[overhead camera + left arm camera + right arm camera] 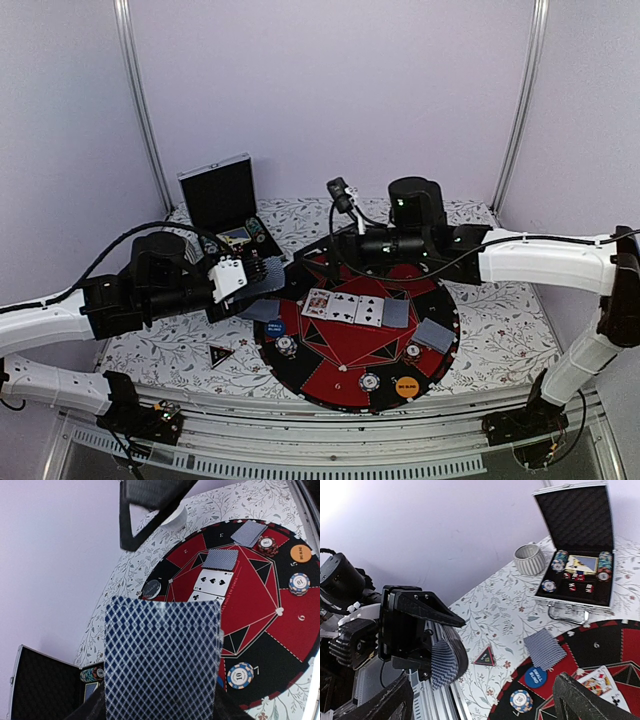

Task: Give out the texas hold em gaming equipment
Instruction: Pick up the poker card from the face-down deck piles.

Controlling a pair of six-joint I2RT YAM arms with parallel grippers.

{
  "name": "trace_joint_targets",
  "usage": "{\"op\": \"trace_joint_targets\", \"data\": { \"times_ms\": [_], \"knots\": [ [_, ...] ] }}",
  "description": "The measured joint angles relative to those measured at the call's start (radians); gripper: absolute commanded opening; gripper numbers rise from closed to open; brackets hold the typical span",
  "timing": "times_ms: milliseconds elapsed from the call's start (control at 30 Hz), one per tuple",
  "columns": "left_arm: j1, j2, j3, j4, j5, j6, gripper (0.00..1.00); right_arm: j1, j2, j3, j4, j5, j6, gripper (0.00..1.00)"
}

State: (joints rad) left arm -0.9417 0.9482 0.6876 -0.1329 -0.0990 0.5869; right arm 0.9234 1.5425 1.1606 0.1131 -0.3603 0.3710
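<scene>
Left hand [437, 645] is clamped on a deck of cards [162, 660], blue-checked backs toward its wrist camera, held in the air above the left rim of the round red-and-black mat [350, 355]. Right hand [482, 685] has its jaws spread wide with nothing between them, hanging over the far side of the mat. Centre of mat: a row of three face-up cards [343, 307], and a face-down card [396, 313] touching its right end. Another face-down card [434, 334] lies near the right rim. A third face-down card [260, 310] lies at the left rim, the blue button [274, 327] just beside it. The orange button [406, 386] sits at the near right rim. Small stacks of striped chips [288, 346] are spaced round the near half of the mat. The black triangular marker [221, 353] lies off the mat to its left, on the floral surface [150, 350]. The open case [225, 205] stands at the far left with chip stacks inside, a grey ribbed cup [529, 559] just beside it.
</scene>
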Motion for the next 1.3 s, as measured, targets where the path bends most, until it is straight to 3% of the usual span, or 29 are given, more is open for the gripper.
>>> {"op": "trace_joint_targets", "data": {
  "times_ms": [200, 500, 867, 1300],
  "knots": [
    [0.000, 0.000, 0.000, 0.000, 0.001, 0.005, 0.54, 0.048, 0.198, 0.168, -0.010, -0.096, -0.015, 0.99],
    [0.000, 0.000, 0.000, 0.000, 0.001, 0.007, 0.54, 0.078, 0.323, 0.294, -0.093, -0.096, -0.029, 0.99],
    [0.000, 0.005, -0.001, -0.015, -0.003, 0.009, 0.54, 0.085, 0.335, 0.353, -0.259, 0.062, -0.039, 0.99],
    [0.000, 0.008, -0.009, -0.015, -0.006, 0.009, 0.54, 0.081, 0.271, 0.354, -0.392, 0.142, -0.079, 0.99]
  ]
}}
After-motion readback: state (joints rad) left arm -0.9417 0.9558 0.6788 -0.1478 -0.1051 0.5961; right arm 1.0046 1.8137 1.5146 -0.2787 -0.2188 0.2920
